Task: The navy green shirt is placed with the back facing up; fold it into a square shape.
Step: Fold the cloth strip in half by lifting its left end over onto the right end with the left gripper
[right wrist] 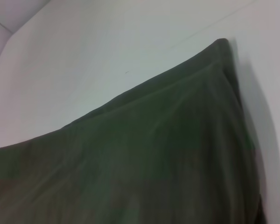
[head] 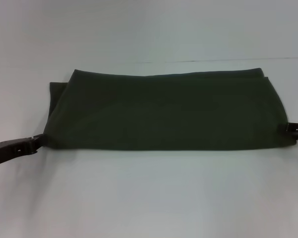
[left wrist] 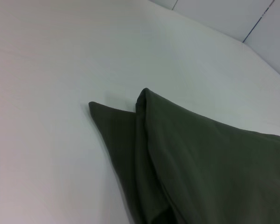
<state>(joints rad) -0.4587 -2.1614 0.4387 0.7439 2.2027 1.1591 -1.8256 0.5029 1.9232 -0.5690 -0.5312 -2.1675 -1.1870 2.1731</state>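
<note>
The left gripper, low at the table's left edge in the head view, meets the near-left corner of the navy green shirt; its fingers are pinched on the cloth. The shirt lies folded into a wide band across the middle of the white table, with 1 lower layer poking out past its far-left corner, a step also seen from the left wrist. At the near-right corner, the right gripper touches the fabric, its grip impossible to judge.
</note>
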